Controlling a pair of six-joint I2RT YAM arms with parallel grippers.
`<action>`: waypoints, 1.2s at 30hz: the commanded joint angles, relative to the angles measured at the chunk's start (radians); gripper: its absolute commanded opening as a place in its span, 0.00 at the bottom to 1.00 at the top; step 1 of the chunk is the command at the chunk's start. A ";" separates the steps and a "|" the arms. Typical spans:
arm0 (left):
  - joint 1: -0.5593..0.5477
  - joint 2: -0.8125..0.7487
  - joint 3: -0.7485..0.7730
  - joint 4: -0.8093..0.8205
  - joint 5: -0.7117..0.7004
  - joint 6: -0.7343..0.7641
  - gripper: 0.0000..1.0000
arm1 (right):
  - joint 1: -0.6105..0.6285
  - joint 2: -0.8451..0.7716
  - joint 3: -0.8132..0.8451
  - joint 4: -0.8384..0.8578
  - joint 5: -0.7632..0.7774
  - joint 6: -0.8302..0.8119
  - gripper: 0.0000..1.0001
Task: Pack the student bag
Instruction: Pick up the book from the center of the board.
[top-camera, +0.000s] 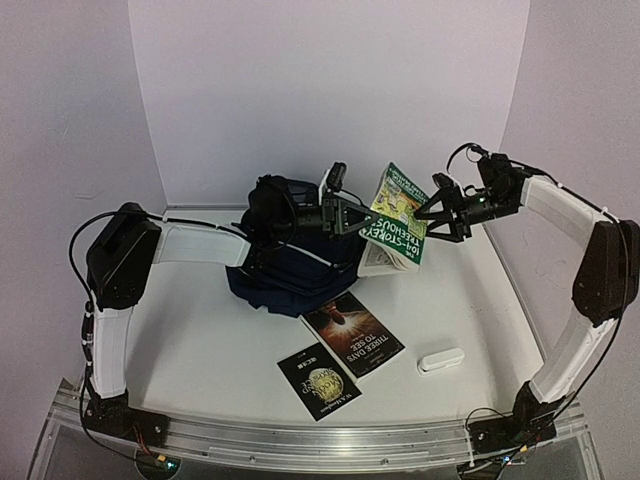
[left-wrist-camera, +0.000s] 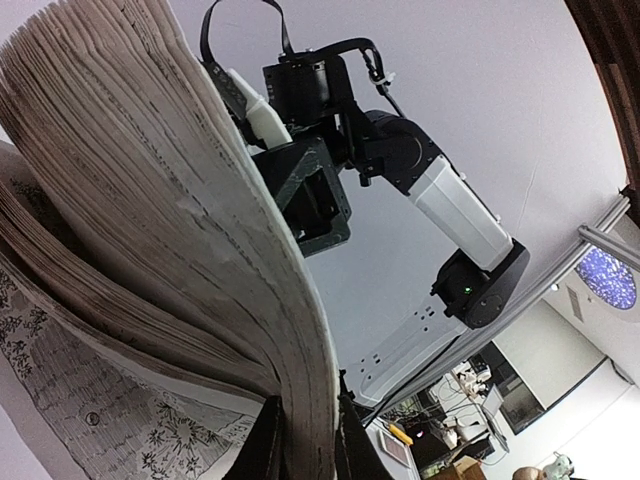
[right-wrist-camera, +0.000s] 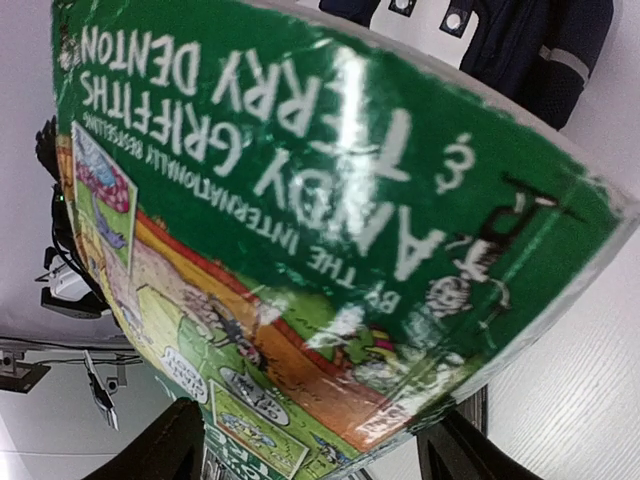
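Observation:
The navy student bag (top-camera: 285, 262) lies at the back middle of the table, and its buckle patches and stripe show in the right wrist view (right-wrist-camera: 525, 45). My left gripper (top-camera: 358, 217) holds a thick green paperback (top-camera: 397, 215) in the air to the right of the bag. In the left wrist view, the left gripper (left-wrist-camera: 308, 425) is clamped on a block of the paperback's pages (left-wrist-camera: 160, 230). My right gripper (top-camera: 432, 213) is open at the book's right edge. In the right wrist view, the right gripper (right-wrist-camera: 320, 445) has wide-spread fingers and the green cover (right-wrist-camera: 300, 200) is just in front of them.
A dark book titled "Three Days to See" (top-camera: 352, 333) and a smaller black book (top-camera: 318, 380) lie flat on the table in front of the bag. A small white oblong object (top-camera: 440, 360) lies to their right. White walls close the back and sides.

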 joint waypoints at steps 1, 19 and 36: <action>-0.012 -0.037 -0.006 0.190 0.054 -0.059 0.00 | 0.022 -0.021 0.036 0.126 -0.073 0.077 0.68; -0.018 -0.027 -0.011 0.340 0.089 -0.144 0.00 | 0.042 -0.063 -0.075 0.379 -0.089 0.302 0.94; 0.004 -0.125 -0.159 0.057 -0.265 -0.031 0.28 | 0.049 -0.126 -0.034 0.463 -0.032 0.386 0.18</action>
